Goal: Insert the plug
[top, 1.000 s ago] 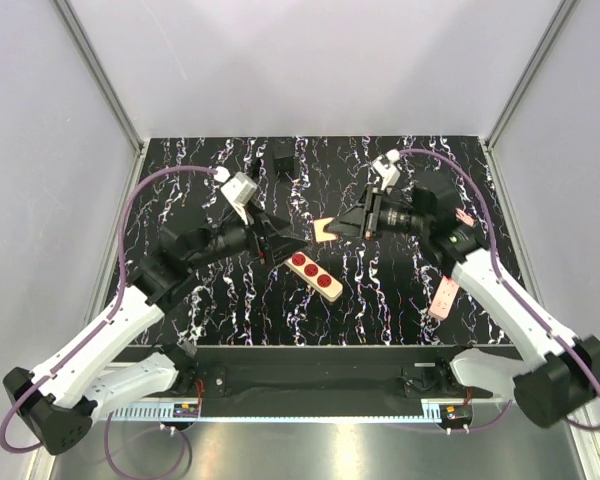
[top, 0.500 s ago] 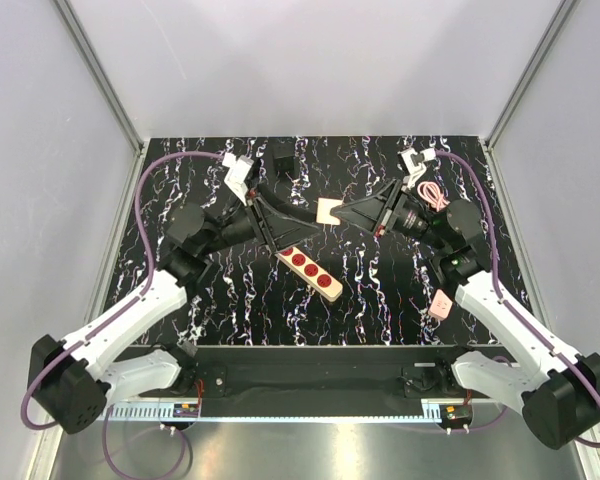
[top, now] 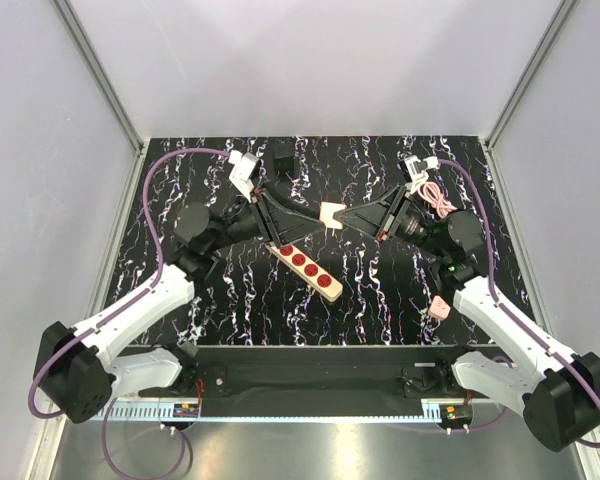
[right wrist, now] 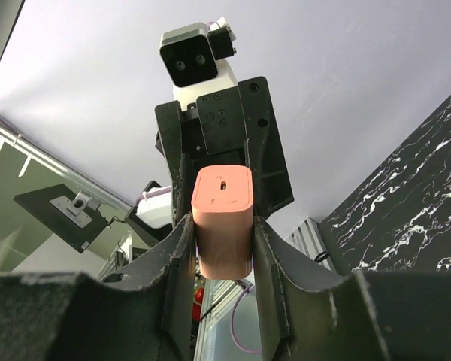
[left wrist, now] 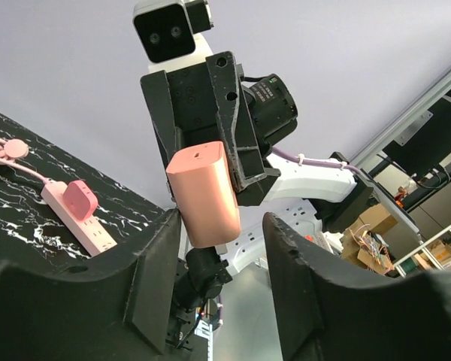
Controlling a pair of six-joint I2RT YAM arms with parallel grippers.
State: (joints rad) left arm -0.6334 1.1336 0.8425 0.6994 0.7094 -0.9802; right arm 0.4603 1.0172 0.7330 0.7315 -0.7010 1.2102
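Not far along, judging by the layout. Can see a black object point(top: 283, 155) lying on the tabletop point(top: 380, 290), out beyond the left jaws toward the far edge. Well apart from both sets of jaws, touched by neither.

Can see the strip point(top: 305, 268) on the near side of the jaws, just under the gap between them. All four red sockets bare, so nothing inserted yet.

Busy with the plug, a pink block point(right wrist: 224, 218), held up off the tabletop right between the two sets of jaws. Clenching it with the right jaws, going by the right wrist view: fingers point(right wrist: 177, 263) pressed against both of its sides. Closing the left jaws around the same block point(left wrist: 204, 192), which is touching or nearly touching one finger point(left wrist: 154, 286), with a clear gap to the other. Reads as a hand-over of the block, though can't be sure from this alone.

Also spotting a coiled pink cable point(top: 435, 195) on the outer side of the right jaws, not part of the job.

Left to do, as a judgement: practically everything. Free one set of jaws, line the prongs over a socket, push home. Likely also need the other jaws to pin the strip during the push.
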